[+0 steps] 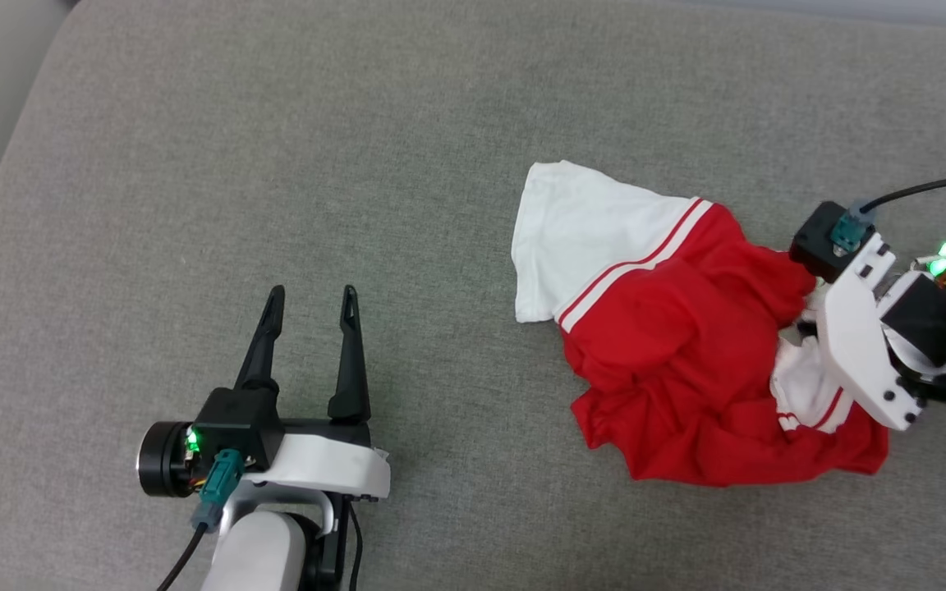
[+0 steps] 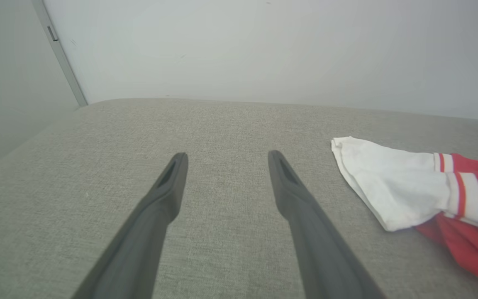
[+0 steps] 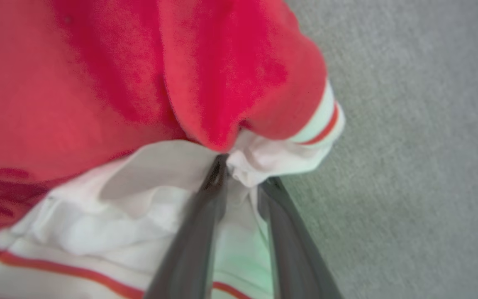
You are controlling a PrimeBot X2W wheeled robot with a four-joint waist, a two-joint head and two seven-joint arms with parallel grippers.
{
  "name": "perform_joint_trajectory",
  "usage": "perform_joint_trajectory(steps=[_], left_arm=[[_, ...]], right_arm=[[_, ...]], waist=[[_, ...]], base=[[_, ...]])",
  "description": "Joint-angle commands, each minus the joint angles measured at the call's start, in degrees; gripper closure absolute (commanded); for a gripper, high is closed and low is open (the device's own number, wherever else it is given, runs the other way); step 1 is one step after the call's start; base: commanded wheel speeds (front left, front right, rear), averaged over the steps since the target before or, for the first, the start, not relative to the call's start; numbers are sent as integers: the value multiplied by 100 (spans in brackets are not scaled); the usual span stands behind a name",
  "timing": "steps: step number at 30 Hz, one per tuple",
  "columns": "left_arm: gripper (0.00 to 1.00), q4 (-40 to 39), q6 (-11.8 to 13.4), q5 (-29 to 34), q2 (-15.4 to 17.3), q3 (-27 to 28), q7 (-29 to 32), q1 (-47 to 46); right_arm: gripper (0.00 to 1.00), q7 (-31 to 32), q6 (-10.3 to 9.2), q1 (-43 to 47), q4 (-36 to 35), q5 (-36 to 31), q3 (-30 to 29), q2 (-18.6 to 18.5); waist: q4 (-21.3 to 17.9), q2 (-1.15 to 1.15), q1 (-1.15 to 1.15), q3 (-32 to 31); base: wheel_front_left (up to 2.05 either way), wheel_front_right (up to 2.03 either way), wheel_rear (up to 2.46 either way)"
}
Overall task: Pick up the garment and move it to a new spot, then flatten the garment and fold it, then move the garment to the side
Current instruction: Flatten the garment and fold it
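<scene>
The red and white T-shirt point(image 1: 670, 328) is lying crumpled on the grey cushion point(image 1: 317, 148) — the right gripper point(image 3: 245, 174) is pinching its white cloth. The left gripper point(image 1: 313, 297) is hovering with its fingers spread wide, well apart from it.

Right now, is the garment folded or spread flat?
Neither: the garment lies bunched in a rumpled heap on the grey cushion, one white sleeve sticking out. The right tool grips white fabric at its edge.

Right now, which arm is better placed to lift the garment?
Right. The right gripper pinches white cloth of the garment between its fingers; the left gripper stands open over the bare grey cushion, apart from it.
</scene>
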Motion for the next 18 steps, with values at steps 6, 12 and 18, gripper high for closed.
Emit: perform_joint_trajectory(steps=[6,12,18], left_arm=[[0,17,-24,76,-5,150,-15,216],[0,14,-67,130,-5,310,-15,483],[0,-52,-76,174,-5,420,-15,785]], right_arm=[[100,-962,-12,-446,291,87,34,199],[100,-1895,-12,-513,191,38,93,-105],[100,-2555,-12,287,-250,79,135,-749]], waist=[[-291,0,0,-558],[-490,0,0,-949],[-664,0,0,-1159]], base=[[0,0,0],[0,0,0],[0,0,0]])
